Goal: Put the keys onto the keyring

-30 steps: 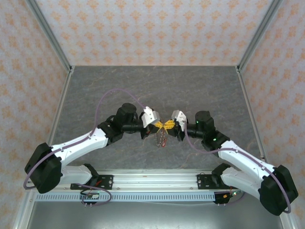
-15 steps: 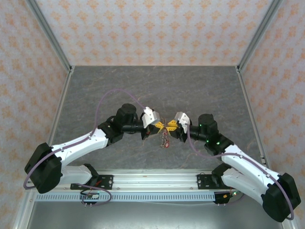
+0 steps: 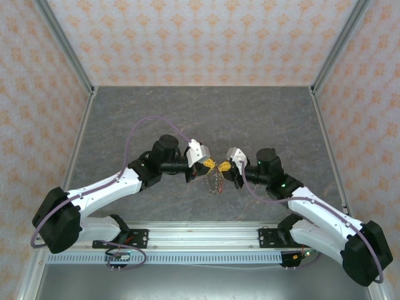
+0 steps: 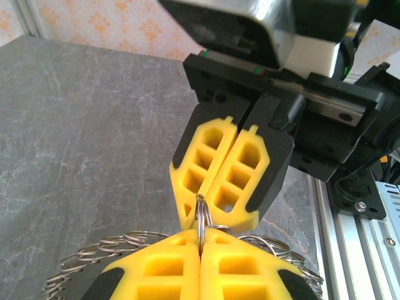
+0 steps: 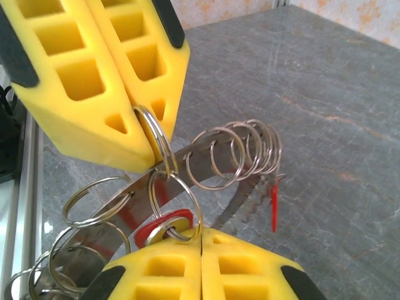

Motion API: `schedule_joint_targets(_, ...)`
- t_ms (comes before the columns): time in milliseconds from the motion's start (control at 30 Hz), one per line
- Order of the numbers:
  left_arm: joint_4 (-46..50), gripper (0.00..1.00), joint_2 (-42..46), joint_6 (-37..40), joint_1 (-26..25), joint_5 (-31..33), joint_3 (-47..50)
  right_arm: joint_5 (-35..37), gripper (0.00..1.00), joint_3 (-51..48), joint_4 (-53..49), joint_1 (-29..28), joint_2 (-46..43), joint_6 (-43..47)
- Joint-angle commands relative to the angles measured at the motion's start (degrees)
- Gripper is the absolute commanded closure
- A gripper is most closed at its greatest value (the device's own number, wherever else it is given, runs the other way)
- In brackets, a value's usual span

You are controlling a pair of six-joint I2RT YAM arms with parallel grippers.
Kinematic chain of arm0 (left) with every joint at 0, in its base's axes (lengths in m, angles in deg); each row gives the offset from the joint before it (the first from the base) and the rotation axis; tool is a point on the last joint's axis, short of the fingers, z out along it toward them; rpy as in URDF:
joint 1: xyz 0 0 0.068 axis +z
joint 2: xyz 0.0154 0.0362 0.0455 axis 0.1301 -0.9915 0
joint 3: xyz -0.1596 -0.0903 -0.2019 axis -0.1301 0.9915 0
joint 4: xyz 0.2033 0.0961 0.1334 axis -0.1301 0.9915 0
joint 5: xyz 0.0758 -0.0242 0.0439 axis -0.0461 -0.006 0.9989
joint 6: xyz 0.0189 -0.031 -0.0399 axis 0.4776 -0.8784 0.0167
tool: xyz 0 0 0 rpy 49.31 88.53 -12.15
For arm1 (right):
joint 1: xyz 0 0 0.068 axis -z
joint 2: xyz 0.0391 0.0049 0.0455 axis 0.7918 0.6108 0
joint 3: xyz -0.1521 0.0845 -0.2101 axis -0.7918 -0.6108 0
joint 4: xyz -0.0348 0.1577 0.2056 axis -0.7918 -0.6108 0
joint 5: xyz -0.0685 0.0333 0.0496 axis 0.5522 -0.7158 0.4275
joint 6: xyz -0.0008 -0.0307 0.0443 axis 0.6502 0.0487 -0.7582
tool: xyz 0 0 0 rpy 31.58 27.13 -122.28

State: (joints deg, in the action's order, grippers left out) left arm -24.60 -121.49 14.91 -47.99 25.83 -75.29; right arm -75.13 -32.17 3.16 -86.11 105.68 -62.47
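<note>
In the overhead view the two arms meet at the centre of the grey table (image 3: 262, 119). The left gripper (image 3: 205, 164) and the right gripper (image 3: 225, 166) stand tip to tip. The keyring (image 3: 214, 181) hangs just below the meeting point, a small grey tangle with a trace of red, too small here to make out further.

In the left wrist view the left gripper (image 4: 200, 245) sits at the bottom centre, its yellow fingers pressed together on a thin split ring (image 4: 200, 215) that stands up between them. The right gripper (image 4: 214, 215) comes down from the upper centre, also clenched, and meets that ring. Loops of the keyring (image 4: 94, 250) fan out at the lower left and lower right.

In the right wrist view the right gripper (image 5: 201, 249) at the bottom centre is clamped on a lower ring (image 5: 177, 206), beside a red tag (image 5: 159, 225). The left gripper (image 5: 145, 153) at the upper left pinches the split ring (image 5: 153, 134), which links into the lower ring. The keyring (image 5: 219, 156) curves across mid-frame as a grey metal band threaded with small rings. Another red tag (image 5: 274, 206) hangs at its right end.
</note>
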Motion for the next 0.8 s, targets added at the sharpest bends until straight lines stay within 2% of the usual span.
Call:
schedule_joint_targets(0,-3.21,1.00,1.69,0.82,-0.45,-1.47,-2.43,-2.05,0.95,2.86,-0.63,-0.71,1.97,0.00)
schedule_joint_targets(133,-3.21,1.00,1.46,0.65,-0.52,-1.32,-2.54,-2.03,0.97,3.78,-3.32,-1.62,3.64,1.69)
schedule_joint_targets(267,-1.47,1.00,1.81,1.68,-0.47,-0.05,-2.65,4.68,0.85,2.45,-2.17,-1.72,-0.22,2.46)
schedule_joint_targets(333,0.53,1.00,2.01,2.76,-0.45,1.12,-2.91,8.81,0.84,2.24,-3.82,-1.74,-3.02,4.68)
schedule_joint_targets(500,3.35,1.00,2.26,4.68,-0.49,2.91,-3.23,11.97,0.84,8.40,-17.25,-1.71,-6.52,14.13)
schedule_joint_targets(567,3.88,1.00,2.31,5.05,-0.49,2.74,-3.53,10.95,0.83,11.36,-20.98,-1.71,-6.28,16.86)
schedule_joint_targets(767,3.90,1.00,2.69,4.70,-0.49,2.66,-3.66,-0.52,0.79,15.99,-21.81,-1.66,-2.86,17.44)
